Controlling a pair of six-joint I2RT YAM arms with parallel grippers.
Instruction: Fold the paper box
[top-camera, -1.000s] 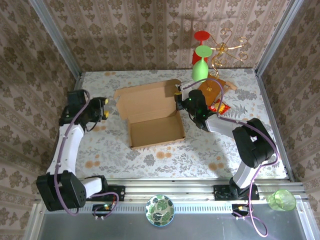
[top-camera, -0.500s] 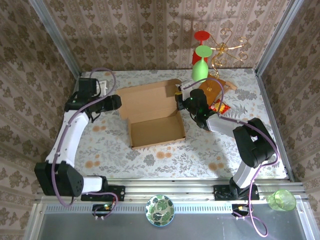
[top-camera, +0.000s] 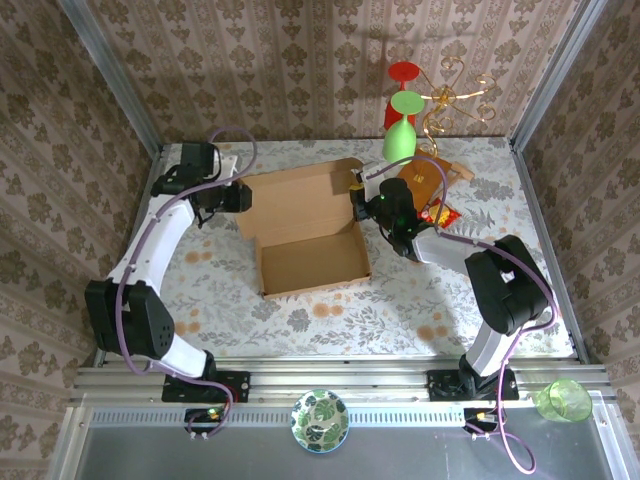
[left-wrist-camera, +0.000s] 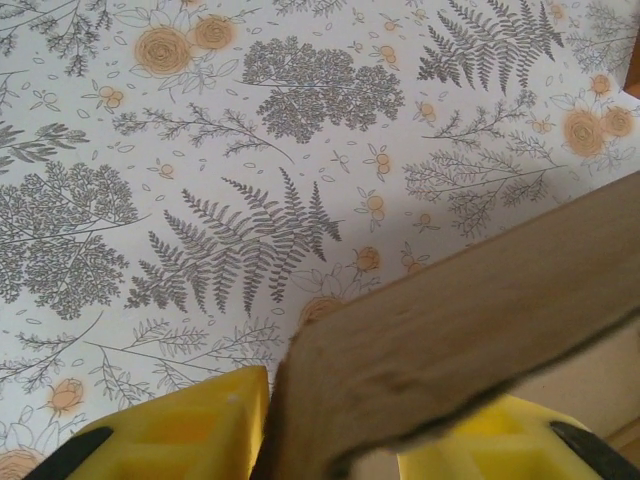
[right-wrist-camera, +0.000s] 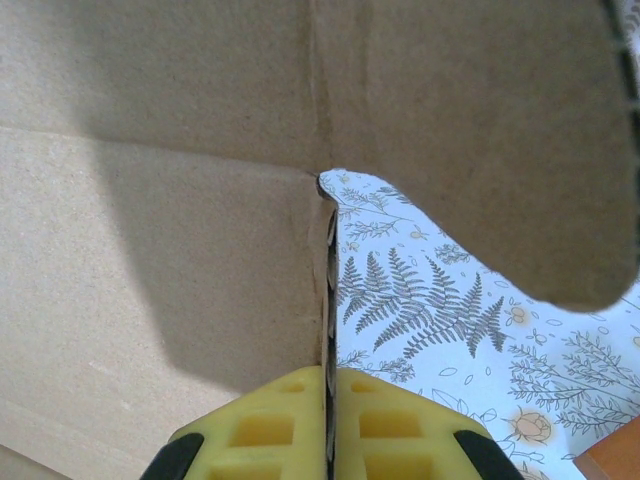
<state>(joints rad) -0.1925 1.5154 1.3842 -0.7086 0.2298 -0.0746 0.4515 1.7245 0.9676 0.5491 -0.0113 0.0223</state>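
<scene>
At box's (top-camera: 296, 203) right edge, right claw (right-wrist-camera: 328, 392) clamps (tight).

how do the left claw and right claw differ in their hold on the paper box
Place: the left claw is at the far left flap of the paper box; the right claw is at its right wall. Spread: the left claw's fingers stand apart around the flap, grip unclear; the right claw's fingers are pressed shut on a thin wall edge. Both have yellow fingers.

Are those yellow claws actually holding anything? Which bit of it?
The right gripper pinches the paper box by a thin panel edge. The left gripper straddles the lid's left corner; whether it grips cannot be told.
</scene>
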